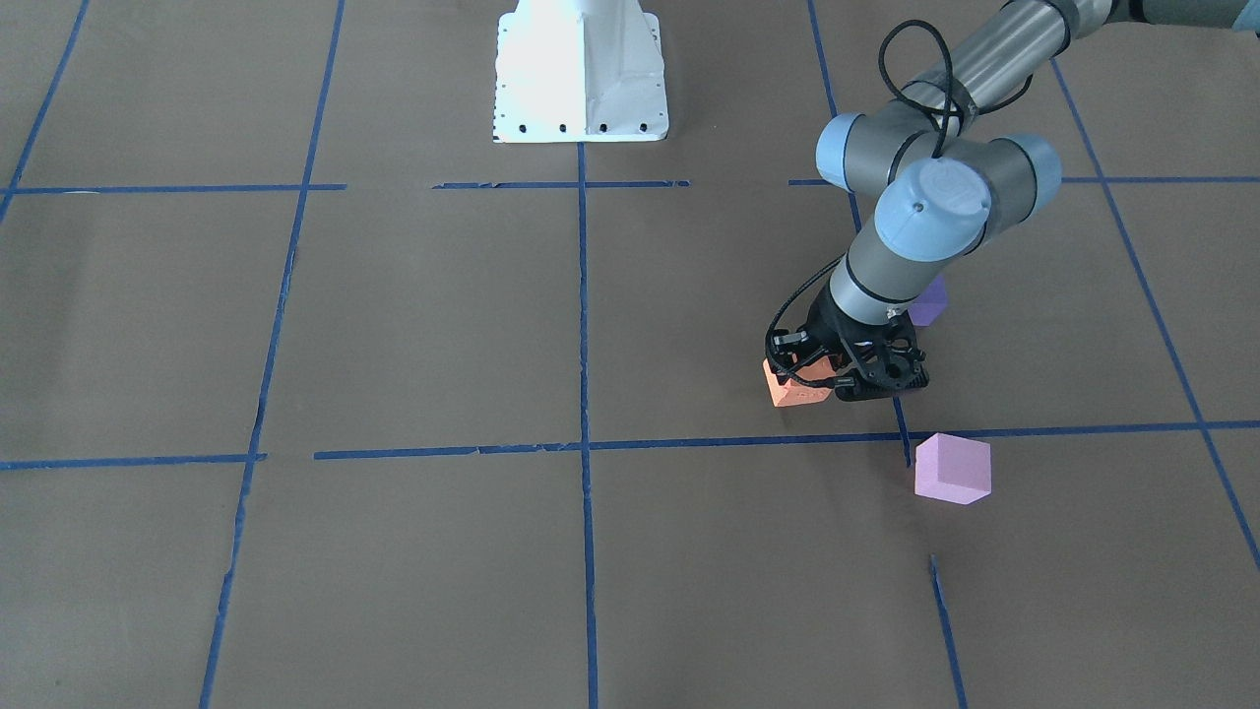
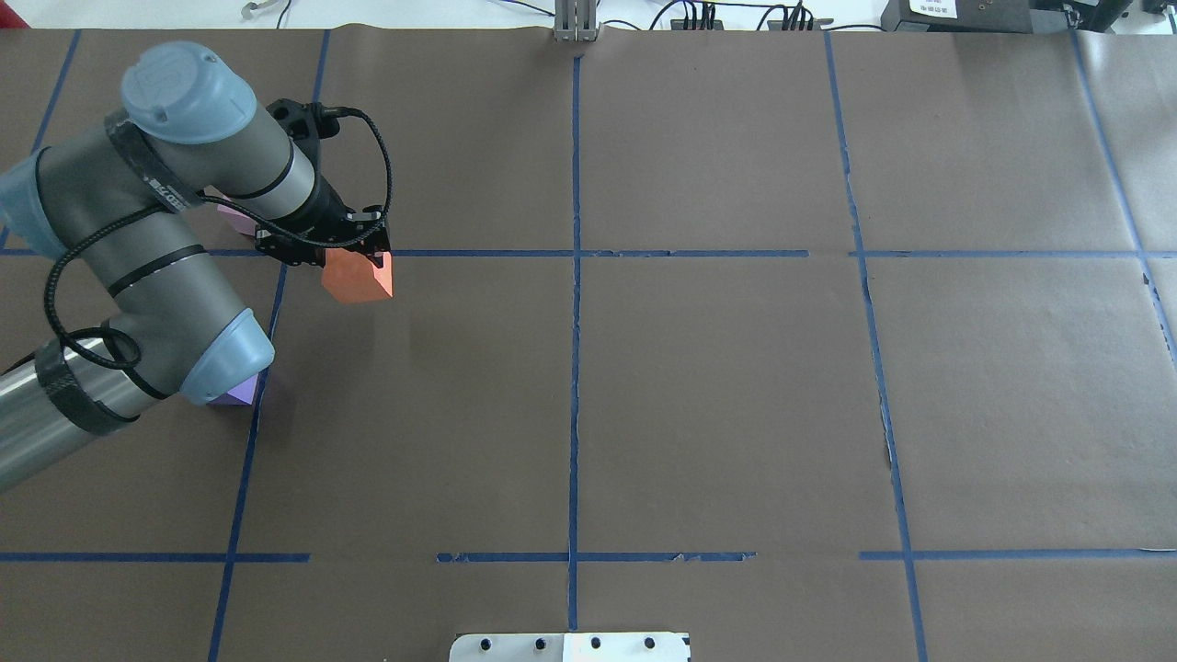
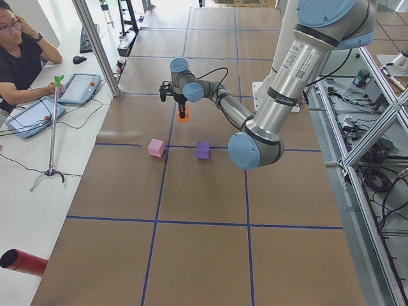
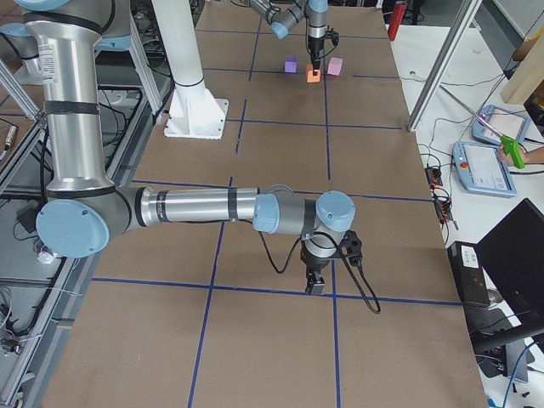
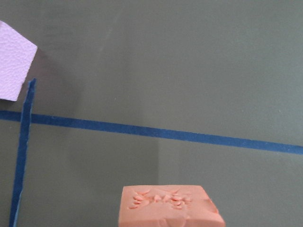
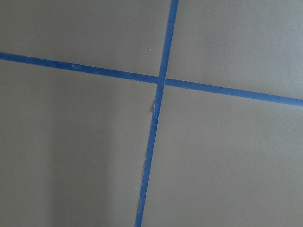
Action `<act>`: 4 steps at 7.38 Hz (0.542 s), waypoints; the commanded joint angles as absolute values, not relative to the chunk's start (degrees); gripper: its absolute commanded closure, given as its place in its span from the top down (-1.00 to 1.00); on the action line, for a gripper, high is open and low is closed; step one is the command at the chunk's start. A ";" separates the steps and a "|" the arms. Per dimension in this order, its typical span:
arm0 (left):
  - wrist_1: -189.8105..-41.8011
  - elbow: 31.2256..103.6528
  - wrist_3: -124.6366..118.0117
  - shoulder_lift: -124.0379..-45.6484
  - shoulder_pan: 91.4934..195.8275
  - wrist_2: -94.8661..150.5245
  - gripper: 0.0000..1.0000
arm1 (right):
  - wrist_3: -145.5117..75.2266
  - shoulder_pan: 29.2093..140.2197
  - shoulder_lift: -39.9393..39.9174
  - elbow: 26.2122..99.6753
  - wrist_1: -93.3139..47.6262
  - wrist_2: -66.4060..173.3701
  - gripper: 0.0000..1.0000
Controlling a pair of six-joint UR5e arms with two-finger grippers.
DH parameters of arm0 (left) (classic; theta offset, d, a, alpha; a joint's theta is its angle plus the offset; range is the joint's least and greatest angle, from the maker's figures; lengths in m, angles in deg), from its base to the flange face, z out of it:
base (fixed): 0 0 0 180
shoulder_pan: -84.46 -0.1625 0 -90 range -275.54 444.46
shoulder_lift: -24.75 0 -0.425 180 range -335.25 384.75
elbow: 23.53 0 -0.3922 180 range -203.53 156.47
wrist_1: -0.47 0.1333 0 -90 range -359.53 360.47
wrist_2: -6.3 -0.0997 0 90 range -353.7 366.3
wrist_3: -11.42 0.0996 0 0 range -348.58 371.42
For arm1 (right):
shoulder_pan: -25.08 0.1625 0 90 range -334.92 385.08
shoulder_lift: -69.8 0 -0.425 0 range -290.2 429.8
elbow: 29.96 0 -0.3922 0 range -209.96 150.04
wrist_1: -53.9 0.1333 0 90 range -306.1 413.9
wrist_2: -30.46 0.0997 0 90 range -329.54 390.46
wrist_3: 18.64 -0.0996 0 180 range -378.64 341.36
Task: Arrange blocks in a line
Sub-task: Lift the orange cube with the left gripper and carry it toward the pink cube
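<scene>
Gripping the orange block (image 1: 792, 392) in closed jaws, left gripper (image 2: 359, 262) should set it flat, in line with pink block (image 1: 952, 469) and purple block (image 1: 930, 300).

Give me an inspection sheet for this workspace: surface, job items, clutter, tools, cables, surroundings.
Surface: brown paper with a blue tape grid, gaps in places.
Job's things: orange block at the left tool; purple block and pink block apart on the paper; no line yet.
Clutter: nothing seen.
Grippers: left tool appears shut on the orange block; right tool over a tape crossing, state unclear.
Cables: black cable loops off the left wrist.
Surroundings: operator at a side bench with tablets.
</scene>
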State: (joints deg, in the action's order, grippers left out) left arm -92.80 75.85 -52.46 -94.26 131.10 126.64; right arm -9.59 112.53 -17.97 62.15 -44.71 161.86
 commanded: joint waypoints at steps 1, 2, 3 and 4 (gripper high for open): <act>-76.50 87.70 -43.92 -94.51 135.41 126.88 -0.63 | -9.59 112.53 -17.92 62.15 -44.71 161.86 1.00; -74.34 89.57 -38.30 -93.91 138.49 127.32 -0.66 | -9.59 112.53 -18.01 62.15 -44.71 161.86 1.00; -73.71 89.24 -31.71 -91.03 140.95 128.89 -0.69 | -9.59 112.45 -18.01 62.15 -44.71 161.86 1.00; -73.97 88.54 -24.51 -87.52 143.85 130.47 -0.70 | -9.59 112.53 -17.92 62.15 -44.71 161.86 1.00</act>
State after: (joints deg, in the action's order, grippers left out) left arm -74.72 88.67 -33.45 -91.34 140.18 128.61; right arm -9.59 112.51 -17.98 62.15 -44.71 161.86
